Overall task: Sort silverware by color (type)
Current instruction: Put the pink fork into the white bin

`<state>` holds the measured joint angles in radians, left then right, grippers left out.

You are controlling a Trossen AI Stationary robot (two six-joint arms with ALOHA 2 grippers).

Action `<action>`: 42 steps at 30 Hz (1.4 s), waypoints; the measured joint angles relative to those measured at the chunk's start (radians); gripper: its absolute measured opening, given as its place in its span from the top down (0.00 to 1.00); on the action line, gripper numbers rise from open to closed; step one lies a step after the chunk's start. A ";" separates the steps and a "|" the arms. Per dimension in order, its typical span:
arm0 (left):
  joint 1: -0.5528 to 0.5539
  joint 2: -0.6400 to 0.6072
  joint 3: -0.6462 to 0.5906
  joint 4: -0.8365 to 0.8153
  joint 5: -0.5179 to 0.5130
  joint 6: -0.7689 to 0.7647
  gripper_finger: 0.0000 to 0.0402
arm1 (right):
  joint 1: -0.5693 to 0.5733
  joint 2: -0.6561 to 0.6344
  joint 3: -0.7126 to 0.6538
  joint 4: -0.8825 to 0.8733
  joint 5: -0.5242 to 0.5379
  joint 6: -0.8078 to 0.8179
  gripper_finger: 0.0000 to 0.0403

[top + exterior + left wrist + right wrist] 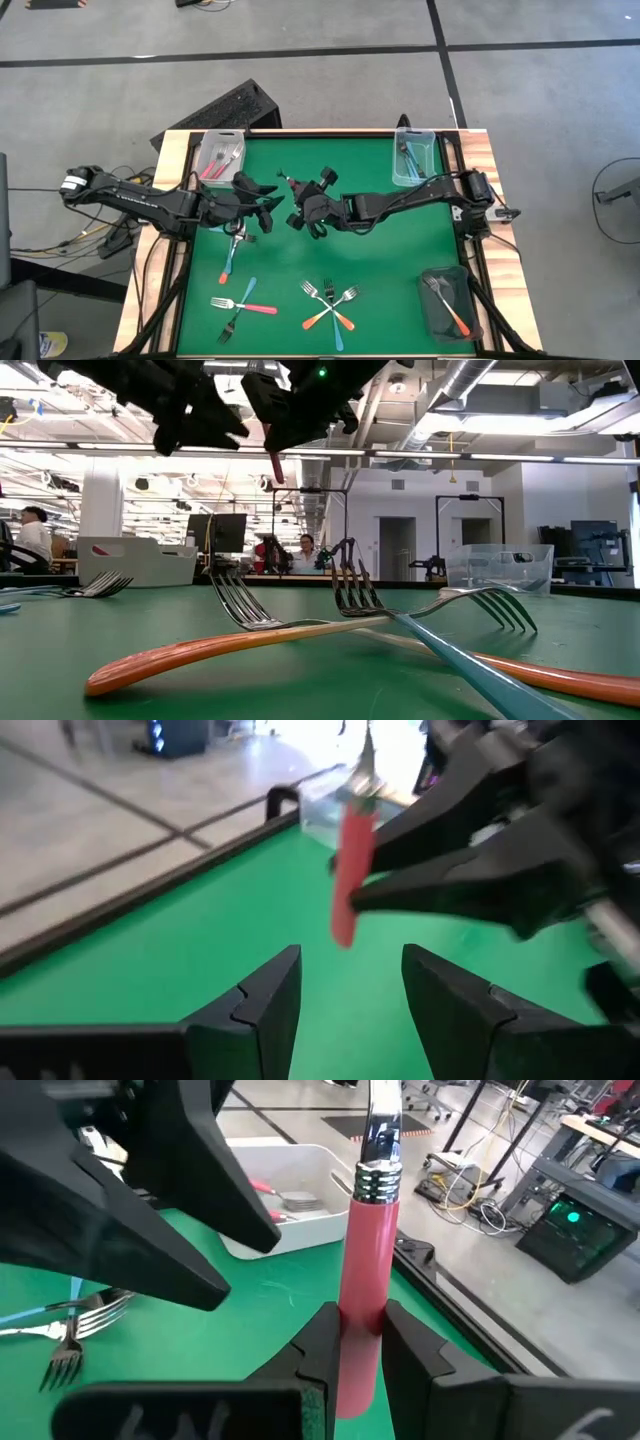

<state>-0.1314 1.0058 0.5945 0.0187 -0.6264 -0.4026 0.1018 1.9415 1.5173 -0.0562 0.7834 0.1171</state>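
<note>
My right gripper (297,200) (360,1342) hovers over the table's middle, shut on a pink-red-handled fork (368,1250) (346,870) (273,464). My left gripper (270,206) (350,995) is open just to the left of it, its fingers pointing at the fork's handle with a gap between. Other forks lie flat on the green mat: a blue one (231,256), a pink-red one (247,306), a dark-looking one (232,324), and a crossed heap of orange and blue ones (330,302) (330,630). My right gripper pinches the pink-red handle's lower half (362,1315) between its two fingers, which lie across it and come about level from the table's right. The fork is lifted clear and stands roughly upright, metal neck (378,1180) up and the handle's free end (342,932) down.
A clear bin (222,155) at the far left corner holds pink-red forks; it also shows as a pale bin (300,1215) in the right wrist view. A clear bin (412,157) at the far right holds blue forks. A dark bin (447,300) at the near right holds an orange fork.
</note>
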 joint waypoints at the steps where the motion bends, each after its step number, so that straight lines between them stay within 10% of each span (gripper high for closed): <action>1: 0.000 0.000 0.000 0.021 0.003 0.020 0.60 | 0.000 0.000 0.000 -0.001 -0.002 0.000 0.82; 14: 0.000 0.000 0.000 0.242 0.010 0.232 0.62 | 0.003 0.000 0.000 -0.049 -0.061 -0.010 0.82; 31: 0.020 -0.004 0.000 0.241 -0.137 0.349 1.00 | 0.008 0.001 0.000 -0.074 -0.081 0.049 0.81; 42: 0.237 -0.174 0.007 -0.238 -0.265 0.151 1.00 | 0.006 0.001 0.000 -0.111 -0.126 0.148 0.69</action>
<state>0.1058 0.8313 0.6011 -0.2197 -0.8915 -0.2513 0.1083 1.9427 1.5173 -0.1668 0.6571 0.2649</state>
